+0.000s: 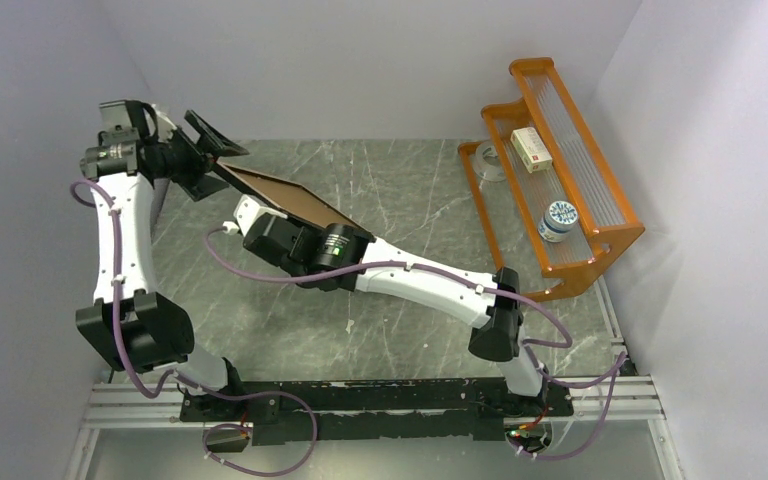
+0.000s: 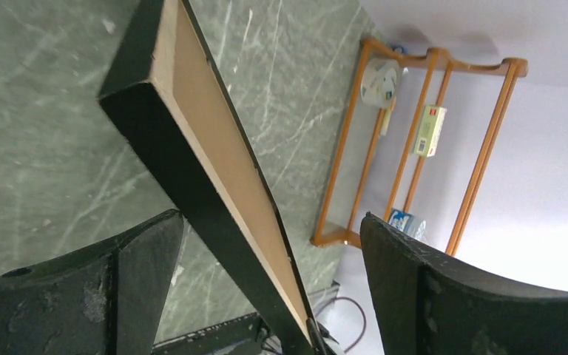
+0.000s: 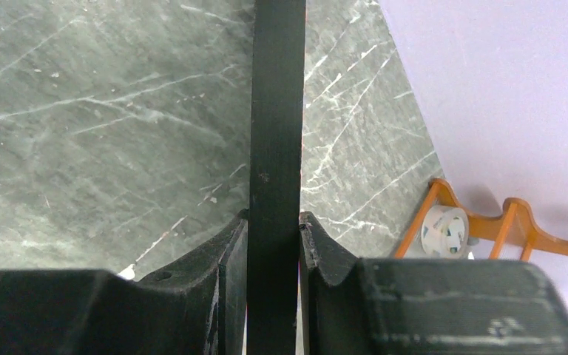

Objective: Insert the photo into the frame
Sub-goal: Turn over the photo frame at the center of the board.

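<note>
The frame [image 1: 295, 203] hangs tilted above the table, its brown back side up. My right gripper [image 1: 252, 215] is shut on its near edge; in the right wrist view the black frame edge [image 3: 275, 111] is pinched between both fingers of that gripper [image 3: 274, 222]. My left gripper [image 1: 210, 160] is open at the frame's far left corner. In the left wrist view the frame's black and light-wood edge [image 2: 192, 155] runs between the spread fingers [image 2: 140, 274] without touching them. The photo is out of view.
An orange rack [image 1: 560, 170] stands at the back right, holding a small box [image 1: 530, 148], a jar [image 1: 558, 220] and a tape roll [image 1: 487, 160]. The green marble table [image 1: 410, 200] lies below. White walls close in on three sides.
</note>
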`<state>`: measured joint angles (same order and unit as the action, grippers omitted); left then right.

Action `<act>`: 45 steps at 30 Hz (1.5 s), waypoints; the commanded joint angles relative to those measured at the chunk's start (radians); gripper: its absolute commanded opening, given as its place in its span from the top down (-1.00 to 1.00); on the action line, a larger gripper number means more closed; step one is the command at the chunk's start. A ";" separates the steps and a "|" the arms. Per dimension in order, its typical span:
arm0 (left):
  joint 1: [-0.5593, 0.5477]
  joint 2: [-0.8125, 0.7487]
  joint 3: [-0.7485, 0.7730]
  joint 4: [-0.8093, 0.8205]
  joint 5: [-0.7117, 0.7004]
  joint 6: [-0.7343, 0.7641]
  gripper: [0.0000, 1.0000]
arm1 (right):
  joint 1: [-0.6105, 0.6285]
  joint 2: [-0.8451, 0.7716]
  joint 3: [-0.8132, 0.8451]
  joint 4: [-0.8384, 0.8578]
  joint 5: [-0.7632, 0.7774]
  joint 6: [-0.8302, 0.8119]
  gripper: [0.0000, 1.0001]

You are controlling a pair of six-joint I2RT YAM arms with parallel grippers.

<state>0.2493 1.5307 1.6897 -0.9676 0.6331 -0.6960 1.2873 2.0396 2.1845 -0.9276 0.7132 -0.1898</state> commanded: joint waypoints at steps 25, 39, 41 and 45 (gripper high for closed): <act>0.082 -0.043 0.238 -0.131 -0.212 0.168 -0.88 | -0.292 -0.157 0.187 0.035 -0.449 0.274 1.00; 0.082 0.023 -0.184 0.112 -0.034 0.135 -0.88 | -0.804 -0.255 -0.103 0.209 -0.971 0.630 0.99; 0.082 0.059 -0.240 0.150 -0.007 0.128 -0.88 | -0.874 -0.281 -0.217 0.292 -1.072 0.681 0.90; 0.082 0.131 -0.344 0.245 0.030 0.101 -0.88 | -0.954 -0.327 -0.423 0.463 -1.224 0.773 0.72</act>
<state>0.3275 1.6108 1.4155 -0.8463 0.5835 -0.5621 0.3866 1.8046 1.8915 -0.7029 -0.3206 0.4435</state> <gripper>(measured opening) 0.939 0.288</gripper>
